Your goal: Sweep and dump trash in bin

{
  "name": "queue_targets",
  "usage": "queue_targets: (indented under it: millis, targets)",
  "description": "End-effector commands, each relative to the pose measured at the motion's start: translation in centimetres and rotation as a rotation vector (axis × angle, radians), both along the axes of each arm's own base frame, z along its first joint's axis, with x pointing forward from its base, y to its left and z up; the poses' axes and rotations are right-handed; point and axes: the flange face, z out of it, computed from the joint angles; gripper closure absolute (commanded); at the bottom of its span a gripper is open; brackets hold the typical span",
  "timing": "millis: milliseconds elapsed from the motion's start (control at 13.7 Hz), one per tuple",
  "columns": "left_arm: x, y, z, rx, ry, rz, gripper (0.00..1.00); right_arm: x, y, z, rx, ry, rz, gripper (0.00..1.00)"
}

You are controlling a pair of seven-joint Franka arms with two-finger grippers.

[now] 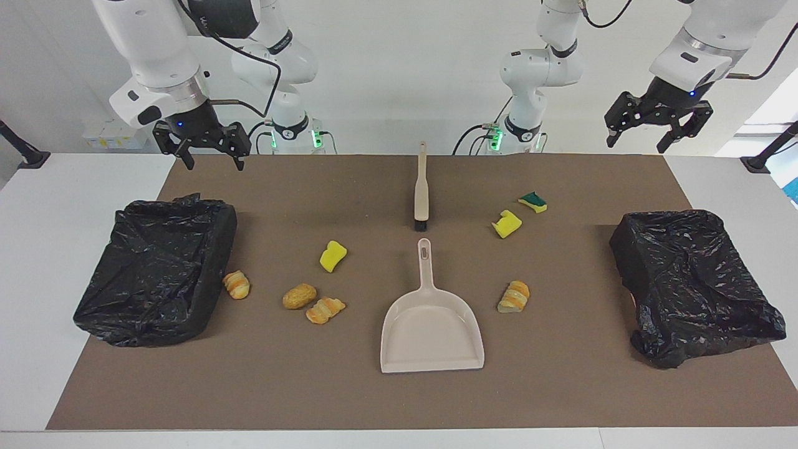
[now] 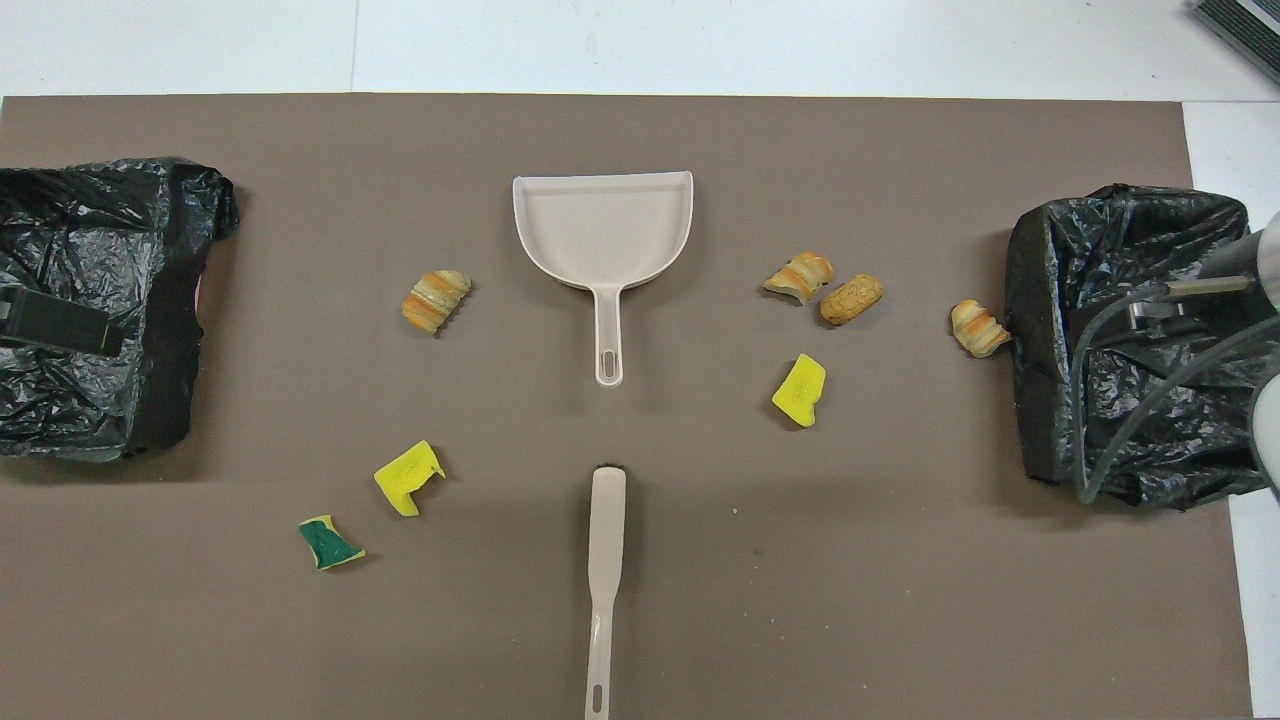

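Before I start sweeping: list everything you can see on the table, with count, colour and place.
Dustpan: one, beige, mid-mat, handle toward the robots.
Brush: one, beige, black bristles, nearer the robots than the dustpan.
Sponge pieces: three, yellow, one green-topped.
Pastries: four, golden-brown, three toward the right arm's end, one beside the dustpan.
Bins: two, black-bagged, one at each end.
Mat: one, brown.
Right hand: open, raised.
Left hand: open, raised.

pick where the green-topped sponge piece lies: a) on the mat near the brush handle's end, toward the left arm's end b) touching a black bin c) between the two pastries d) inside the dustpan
a: the green-topped sponge piece lies on the mat, apart from the dustpan and both bins, beside a yellow sponge piece.
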Motion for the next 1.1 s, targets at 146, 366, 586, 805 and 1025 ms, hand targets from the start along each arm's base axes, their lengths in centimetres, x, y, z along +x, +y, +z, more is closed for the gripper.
queue_targets:
  millis: [146,366,586,805,1025]
  targets:
    - [-1.6,-2.8,-0.3,0.000,0.007,-0.037,0.00,0.3,1.3,-6.9,0.024,-0.016,0.174,0.00]
    - [-4.7,-5.8,-1.7,0.010,0.041,-0.042,0.00,1.2,1.6,-10.0,0.029,-0.032,0.215,0.00]
    - [-8.3,-9.1,-3.8,0.015,0.047,-0.054,0.00,3.0,6.4,-12.0,0.065,-0.016,0.213,0.00]
    - [-11.6,-12.4,-6.2,-0.004,0.057,-0.076,0.00,4.3,13.8,-12.7,0.132,-0.037,0.135,0.00]
    - [-13.6,-16.5,-9.4,-0.010,0.069,-0.060,0.00,5.5,20.5,-15.0,0.149,-0.015,0.045,0.00]
